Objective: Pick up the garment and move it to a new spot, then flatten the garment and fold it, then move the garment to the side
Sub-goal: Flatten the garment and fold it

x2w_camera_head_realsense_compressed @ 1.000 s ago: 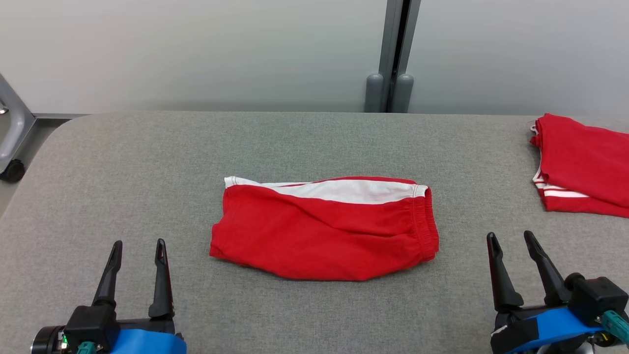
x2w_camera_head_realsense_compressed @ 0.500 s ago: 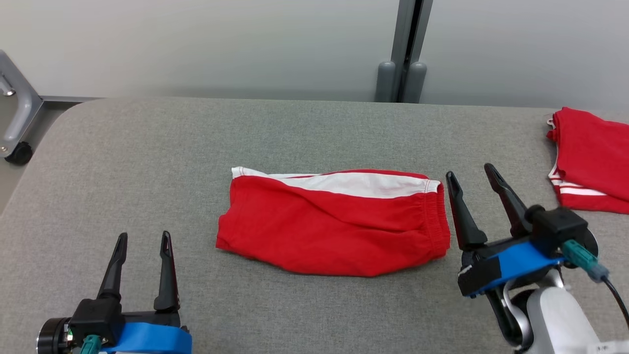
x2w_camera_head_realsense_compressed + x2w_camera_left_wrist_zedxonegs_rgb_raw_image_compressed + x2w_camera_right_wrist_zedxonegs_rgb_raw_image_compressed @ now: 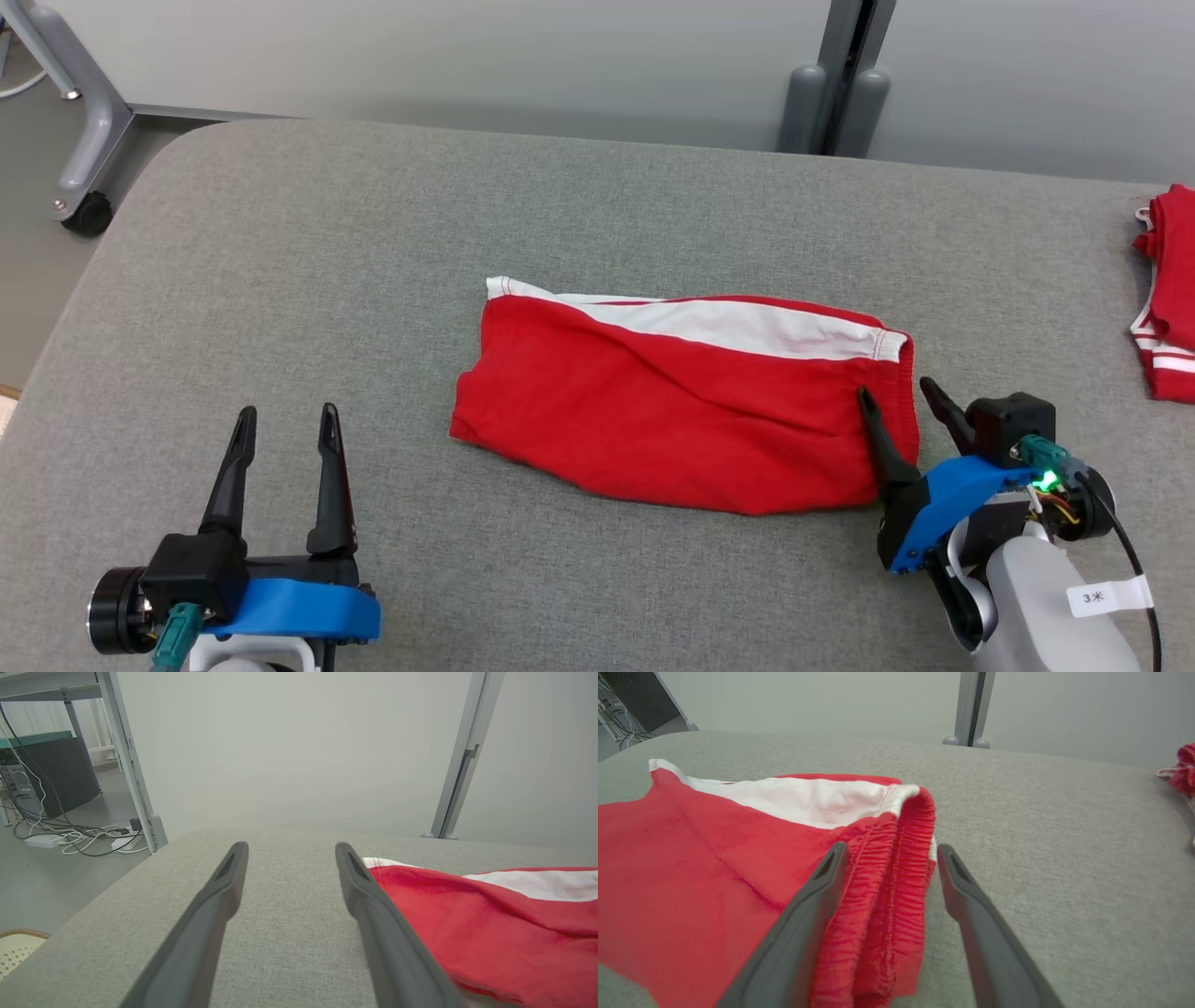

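Two garments counted on the grey padded surface (image 3: 373, 233). The first, a folded red garment (image 3: 672, 411) with a white band along its far side, lies near the middle of the surface. The second red garment (image 3: 1167, 308), white-striped, lies at the right edge, well apart.

Two grippers counted, both mine. My left gripper (image 3: 287, 411) stands open over bare surface toward the near left corner, holding nothing. My right gripper (image 3: 894, 388) is open at the first garment's right end, with the gathered waistband between its two fingers. Whether they touch the cloth I cannot tell.
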Motion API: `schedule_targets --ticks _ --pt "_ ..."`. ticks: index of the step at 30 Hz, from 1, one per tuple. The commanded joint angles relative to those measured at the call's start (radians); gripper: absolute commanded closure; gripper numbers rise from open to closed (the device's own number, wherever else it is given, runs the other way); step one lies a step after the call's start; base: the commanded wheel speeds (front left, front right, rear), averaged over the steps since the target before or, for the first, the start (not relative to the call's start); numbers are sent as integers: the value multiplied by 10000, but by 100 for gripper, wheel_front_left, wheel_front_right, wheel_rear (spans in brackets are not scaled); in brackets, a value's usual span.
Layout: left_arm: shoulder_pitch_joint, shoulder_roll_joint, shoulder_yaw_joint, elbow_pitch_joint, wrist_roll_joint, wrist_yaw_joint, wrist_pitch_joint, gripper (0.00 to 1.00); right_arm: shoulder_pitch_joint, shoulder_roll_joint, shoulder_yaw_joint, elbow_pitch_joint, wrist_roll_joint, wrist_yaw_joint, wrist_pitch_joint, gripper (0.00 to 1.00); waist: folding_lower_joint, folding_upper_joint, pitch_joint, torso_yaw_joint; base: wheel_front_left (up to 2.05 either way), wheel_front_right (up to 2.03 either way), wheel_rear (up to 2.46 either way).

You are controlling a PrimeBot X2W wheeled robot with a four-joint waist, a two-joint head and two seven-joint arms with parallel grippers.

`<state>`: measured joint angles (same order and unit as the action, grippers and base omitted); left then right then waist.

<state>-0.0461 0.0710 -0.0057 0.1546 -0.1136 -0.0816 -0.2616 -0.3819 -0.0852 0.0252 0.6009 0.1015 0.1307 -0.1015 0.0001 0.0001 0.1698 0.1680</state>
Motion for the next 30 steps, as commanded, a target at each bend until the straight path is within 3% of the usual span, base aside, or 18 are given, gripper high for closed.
schedule_targets --ticks 1,16,19,20,24,30 --pt "-151 -12 51 6 15 -50 -46 0 -171 -17 -16 236 29 1 -131 0 -1 -1 88 77 0 0 0" --pt "-293 -170 108 164 64 -166 -46 0 -758 262 162 3135 867 1 -904 0 -1 -1 177 228 0 0 0" --pt "-274 -185 122 198 40 -169 -46 0 -874 321 431 3270 1313 3 -1041 83 -1 -1 154 174 0 0 0" --pt "-251 -187 134 212 45 -174 -46 0 -946 320 508 3303 1451 1 -1108 100 -1 -1 126 142 0 0 0" --pt "-139 -192 129 242 116 -205 -46 0 -1112 221 688 3368 1877 1 -1295 100 -1 -1 -21 -2 0 0 0" --pt "21 -197 194 257 175 -234 -46 0 -954 -678 971 3295 2482 0 -1354 100 -1 -1 -292 -330 0 0 0"
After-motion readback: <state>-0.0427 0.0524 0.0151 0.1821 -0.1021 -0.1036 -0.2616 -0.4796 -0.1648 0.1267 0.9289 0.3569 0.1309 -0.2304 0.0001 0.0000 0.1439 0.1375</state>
